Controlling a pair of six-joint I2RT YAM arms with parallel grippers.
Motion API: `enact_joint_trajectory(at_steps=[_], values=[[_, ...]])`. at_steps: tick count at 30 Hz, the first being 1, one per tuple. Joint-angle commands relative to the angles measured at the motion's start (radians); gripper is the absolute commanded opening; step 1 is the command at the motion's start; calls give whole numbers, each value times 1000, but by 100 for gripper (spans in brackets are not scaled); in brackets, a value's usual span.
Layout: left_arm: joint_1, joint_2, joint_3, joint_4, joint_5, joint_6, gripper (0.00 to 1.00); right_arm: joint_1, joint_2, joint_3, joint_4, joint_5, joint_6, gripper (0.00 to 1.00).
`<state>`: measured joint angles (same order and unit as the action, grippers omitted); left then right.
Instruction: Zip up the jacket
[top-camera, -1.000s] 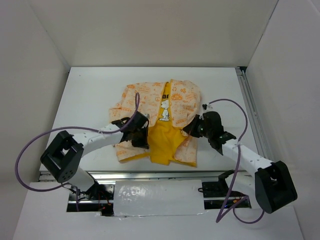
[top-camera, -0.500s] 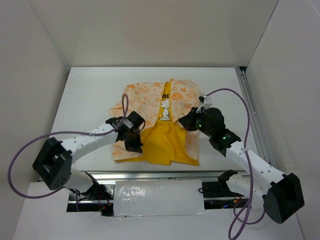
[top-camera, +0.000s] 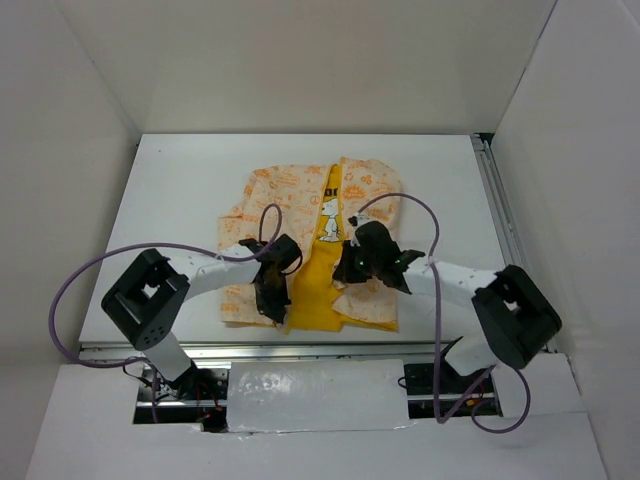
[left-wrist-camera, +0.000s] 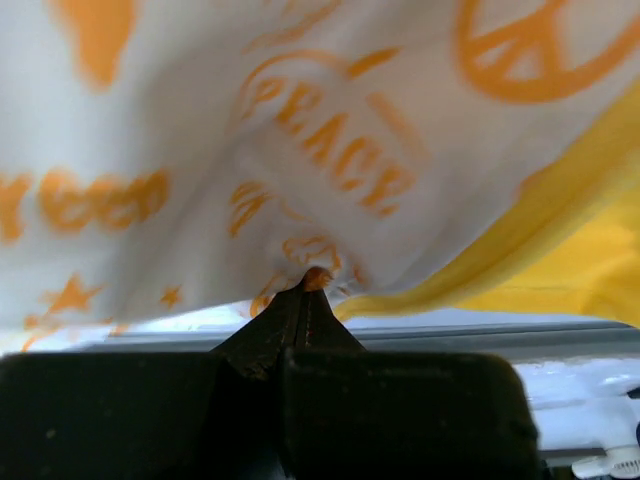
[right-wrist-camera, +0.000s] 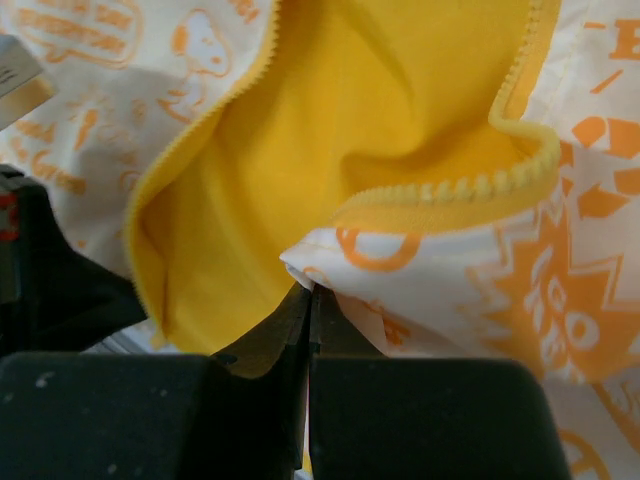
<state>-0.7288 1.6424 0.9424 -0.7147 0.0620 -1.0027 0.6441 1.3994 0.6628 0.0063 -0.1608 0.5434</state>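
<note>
Two open jacket panels lie on the table overhead, left gripper and right gripper at the hem. Left wrist: jaws clamped on printed fabric. Right wrist: jaws pinch a hem corner; I fear pulling slips that thin bite.

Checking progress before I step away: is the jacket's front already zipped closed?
No, in the top view the jacket lies open, with yellow lining showing between its two front panels.
</note>
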Motion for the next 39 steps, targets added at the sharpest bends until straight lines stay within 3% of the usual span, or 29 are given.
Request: enact_joint_trajectory(at_steps=[1,5,8,11,17,21,28,30,31,33,34,39], values=[[29,52,18,121,50,84,0,-12,87,92,-21,33,21,0],[88,142,81,172,87,150,0,-72,205,150,-23,72,13,0],[146,203,154,188,70,199,0,-148,289,237,-48,30,17,0],[203,256,216,271,146,268,0,-202,377,380,-103,32,10,0],[227,347,397,245,84,317,0,-270,434,566,-117,73,-54,0],[221,271,359,268,127,323,0,-290,386,583,-89,47,-74,0],[135,68,185,155,68,205,0,-215,179,396,-75,98,-89,0],[105,45,170,77,26,158,5,-195,135,345,-75,141,-89,0],[85,28,150,49,16,145,14,-195,113,336,-77,158,-83,0],[74,2,119,47,12,125,23,-195,98,314,-85,205,-77,0],[69,-25,86,58,25,125,42,-196,90,310,-81,205,-74,0],[66,-79,67,112,36,153,74,-195,85,307,-77,170,-77,0]])
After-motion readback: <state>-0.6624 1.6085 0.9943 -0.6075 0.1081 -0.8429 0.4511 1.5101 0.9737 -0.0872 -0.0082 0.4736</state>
